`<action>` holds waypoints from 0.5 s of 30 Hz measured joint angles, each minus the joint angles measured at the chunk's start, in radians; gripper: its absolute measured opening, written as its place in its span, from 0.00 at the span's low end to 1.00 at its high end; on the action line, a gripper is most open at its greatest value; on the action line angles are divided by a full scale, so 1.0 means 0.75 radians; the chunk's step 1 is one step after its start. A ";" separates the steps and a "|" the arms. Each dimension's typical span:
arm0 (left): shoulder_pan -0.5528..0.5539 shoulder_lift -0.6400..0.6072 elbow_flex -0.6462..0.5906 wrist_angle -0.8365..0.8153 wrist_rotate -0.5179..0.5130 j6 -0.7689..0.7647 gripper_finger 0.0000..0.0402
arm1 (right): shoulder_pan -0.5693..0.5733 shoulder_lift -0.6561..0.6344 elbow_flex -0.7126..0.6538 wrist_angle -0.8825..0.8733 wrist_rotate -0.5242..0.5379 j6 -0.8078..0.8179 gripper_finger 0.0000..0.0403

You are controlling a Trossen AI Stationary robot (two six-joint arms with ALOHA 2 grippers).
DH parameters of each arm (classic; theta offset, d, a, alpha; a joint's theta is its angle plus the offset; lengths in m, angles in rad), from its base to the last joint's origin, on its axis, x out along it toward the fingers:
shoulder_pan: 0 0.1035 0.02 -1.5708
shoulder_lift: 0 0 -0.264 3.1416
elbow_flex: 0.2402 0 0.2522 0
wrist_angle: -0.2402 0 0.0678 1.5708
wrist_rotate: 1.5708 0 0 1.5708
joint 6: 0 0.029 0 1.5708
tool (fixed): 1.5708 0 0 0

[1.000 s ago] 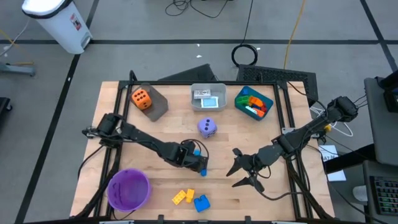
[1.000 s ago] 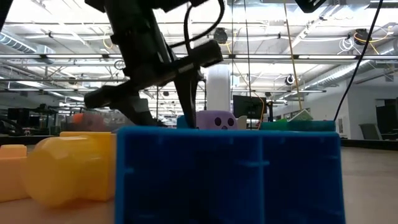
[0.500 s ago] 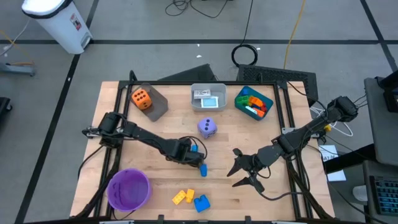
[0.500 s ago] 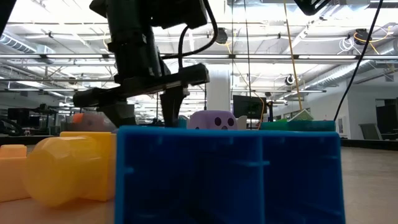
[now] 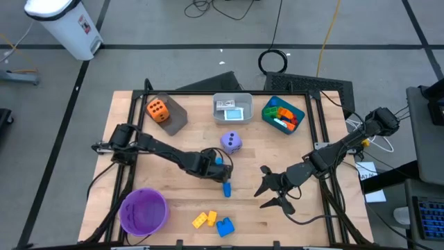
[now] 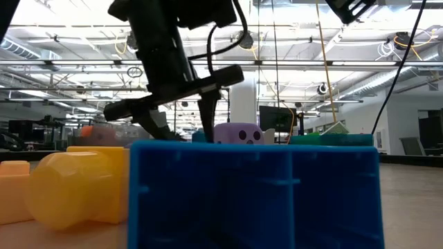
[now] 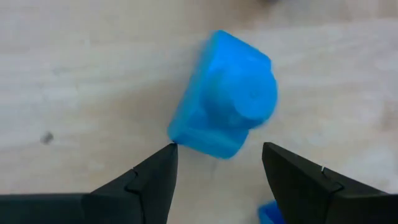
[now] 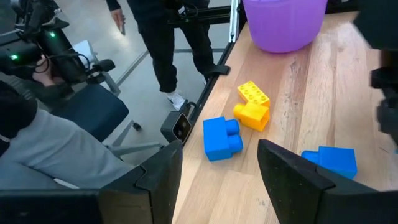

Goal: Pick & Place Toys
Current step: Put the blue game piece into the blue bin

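My left pincer (image 7: 217, 163), fingers apart, hangs over the small blue plastic brick (image 7: 225, 94); its long axis runs slantwise between them.

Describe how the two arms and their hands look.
Both arms are dark, slim and jointed, with black cables along them. The left hand and the right hand each end in two flat, black, tapered fingers. No markings show on them.
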 joint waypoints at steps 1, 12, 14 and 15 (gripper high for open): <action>0.010 0.000 0.000 -0.003 -0.002 0.009 0.60 | 0.000 0.000 0.000 -0.001 0.000 0.000 0.50; 0.058 -0.014 0.001 -0.052 -0.007 0.222 0.60 | 0.000 0.000 0.000 -0.025 -0.001 -0.001 0.50; 0.057 -0.016 0.001 -0.058 -0.011 0.307 0.60 | 0.000 0.000 0.000 -0.041 -0.001 -0.001 0.50; 0.058 -0.018 0.001 -0.052 -0.014 0.351 0.60 | 0.000 0.001 0.000 -0.048 -0.001 -0.001 0.50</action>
